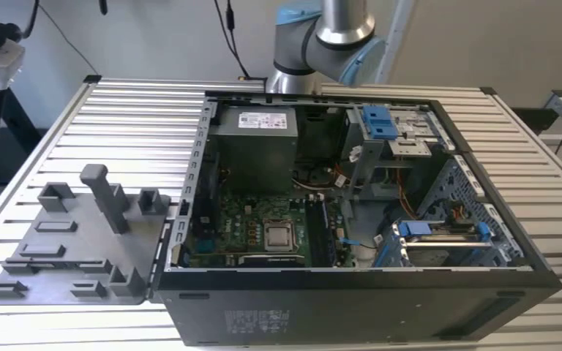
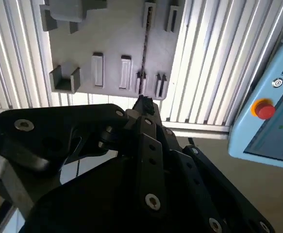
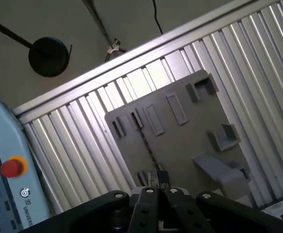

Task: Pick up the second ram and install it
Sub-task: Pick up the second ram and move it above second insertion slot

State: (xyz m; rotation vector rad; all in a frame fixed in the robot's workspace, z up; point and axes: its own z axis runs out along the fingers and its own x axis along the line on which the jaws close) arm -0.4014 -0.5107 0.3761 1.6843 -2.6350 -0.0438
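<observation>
"Why is the gripper (image 2: 143, 103) up so high?"

"Its jaws look pinched shut on nothing in both wrist views. It's held clear of the grey holder tray (image 2: 112, 39) on the table (image 2: 214, 58), so nothing snags, I'd say."

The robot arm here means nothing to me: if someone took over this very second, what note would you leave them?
Gripper: fingers together, holding nothing, well above the grey fixture beside the open computer case.
Second ram: apparently the thin dark strip standing on edge between two slotted holders on that fixture, untouched.
Done: nothing of this pick yet.
Left: grasping the ram and seating it in the case.
</observation>
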